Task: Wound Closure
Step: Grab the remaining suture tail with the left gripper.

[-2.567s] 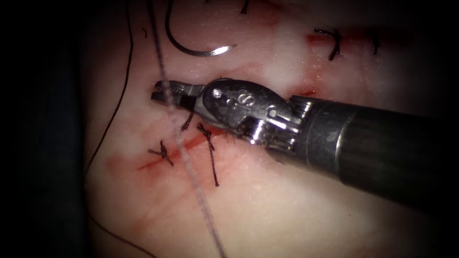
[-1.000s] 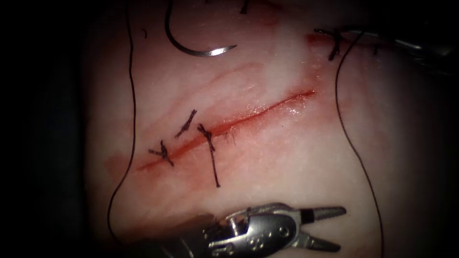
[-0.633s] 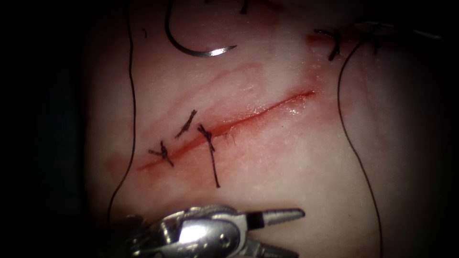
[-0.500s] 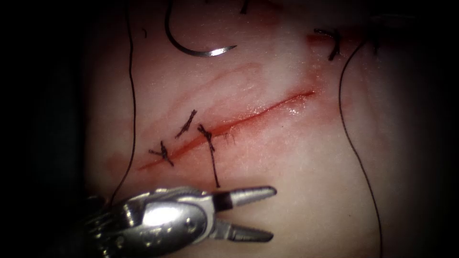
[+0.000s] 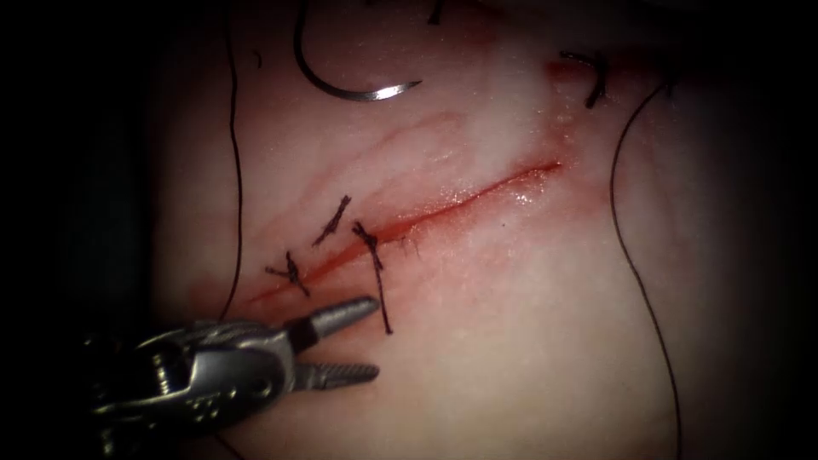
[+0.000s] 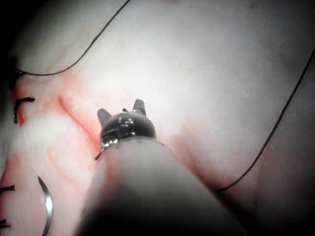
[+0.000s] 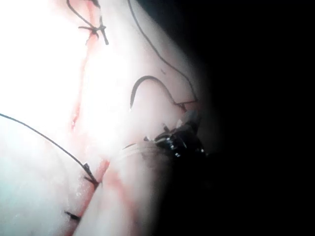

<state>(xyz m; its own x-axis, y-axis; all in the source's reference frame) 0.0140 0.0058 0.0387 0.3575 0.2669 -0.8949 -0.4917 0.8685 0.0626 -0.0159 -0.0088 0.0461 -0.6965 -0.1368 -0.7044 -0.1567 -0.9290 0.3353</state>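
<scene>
Your endoscope looks down from above and in front onto the tissue (image 5: 511, 341) and its cut (image 5: 443, 204). Your left wrist camera sights along its shaft, very close behind the left tool (image 6: 121, 112). Your right wrist camera rides equally near the tissue. All three views share the cut and the curved needle (image 5: 341, 85).

Silver, toothed pincer (image 5: 358, 341) on a grey metal wrist with small screws.
</scene>
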